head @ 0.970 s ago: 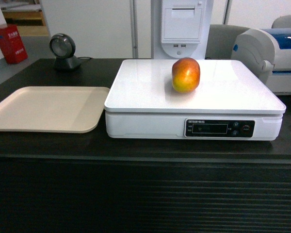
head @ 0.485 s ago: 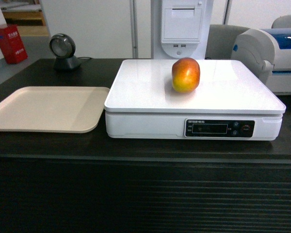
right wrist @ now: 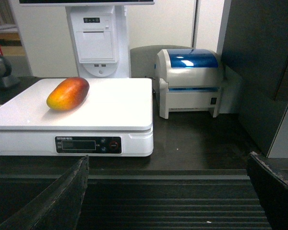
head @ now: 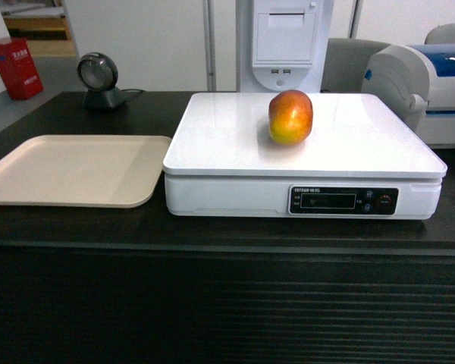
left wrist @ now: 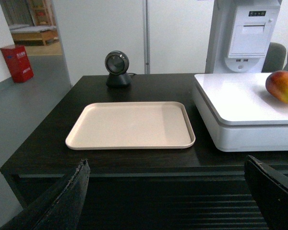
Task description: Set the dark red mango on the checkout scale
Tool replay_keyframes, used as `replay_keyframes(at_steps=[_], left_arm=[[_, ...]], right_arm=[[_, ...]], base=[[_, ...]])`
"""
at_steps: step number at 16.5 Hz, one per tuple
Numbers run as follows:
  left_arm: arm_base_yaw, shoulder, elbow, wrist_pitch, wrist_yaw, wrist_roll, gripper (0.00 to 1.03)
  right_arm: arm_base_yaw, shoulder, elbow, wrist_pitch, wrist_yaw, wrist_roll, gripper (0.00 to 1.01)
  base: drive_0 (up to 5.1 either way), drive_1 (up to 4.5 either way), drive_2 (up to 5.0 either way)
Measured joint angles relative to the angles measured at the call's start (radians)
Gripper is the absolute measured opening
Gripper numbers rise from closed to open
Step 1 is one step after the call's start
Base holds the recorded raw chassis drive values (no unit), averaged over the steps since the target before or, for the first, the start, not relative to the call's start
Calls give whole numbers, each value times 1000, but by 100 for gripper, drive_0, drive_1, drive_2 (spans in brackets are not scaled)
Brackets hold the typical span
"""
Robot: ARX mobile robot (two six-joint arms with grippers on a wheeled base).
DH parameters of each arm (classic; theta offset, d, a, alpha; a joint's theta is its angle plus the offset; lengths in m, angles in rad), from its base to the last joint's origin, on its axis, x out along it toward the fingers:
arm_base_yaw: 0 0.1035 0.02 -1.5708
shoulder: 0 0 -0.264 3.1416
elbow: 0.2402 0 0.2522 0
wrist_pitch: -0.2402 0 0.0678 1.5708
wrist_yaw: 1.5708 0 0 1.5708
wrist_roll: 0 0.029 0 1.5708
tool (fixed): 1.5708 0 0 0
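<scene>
The checkout (head: 227, 303) fills the lower half of the head view, its ribbed black front below and its dark tabletop (head: 76, 224) running across the middle of the frame. On that tabletop, right of centre, sits the white scale (head: 303, 152), its display strip (head: 343, 201) facing forward near the lower right corner of the body. A beige tray (head: 68, 171) lies flat at centre left, its right edge just beside the scale's left side. Beyond the scale, at the upper right, there is a white and blue printer (head: 425, 83), and at the top centre a white terminal stand (head: 284, 38). A small round scanner (head: 98, 80) stands at the upper left on the far edge of the tabletop.

The mango (head: 290, 116) rests on the scale's platform, slightly behind its middle, red on top and yellow-green lower down, with nothing touching it.

The left gripper (left wrist: 168, 196) shows only as two dark fingers (left wrist: 62, 201) at the bottom corners of the left wrist view, spread wide and released, well short of the tray. The right gripper (right wrist: 170, 196) looks the same in its own view, fingers (right wrist: 57, 201) wide apart and holding nothing, low in front of the ribbed panel.
</scene>
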State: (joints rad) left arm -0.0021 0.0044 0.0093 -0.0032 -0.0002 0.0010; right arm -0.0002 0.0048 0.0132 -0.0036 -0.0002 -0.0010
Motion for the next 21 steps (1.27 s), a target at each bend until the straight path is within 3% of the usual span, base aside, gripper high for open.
replay_keyframes(at_steps=[21], left_arm=[[0, 0, 0, 3, 0, 0, 98]], right_arm=[[0, 0, 0, 1, 0, 0, 98]], base=[[0, 0, 0]])
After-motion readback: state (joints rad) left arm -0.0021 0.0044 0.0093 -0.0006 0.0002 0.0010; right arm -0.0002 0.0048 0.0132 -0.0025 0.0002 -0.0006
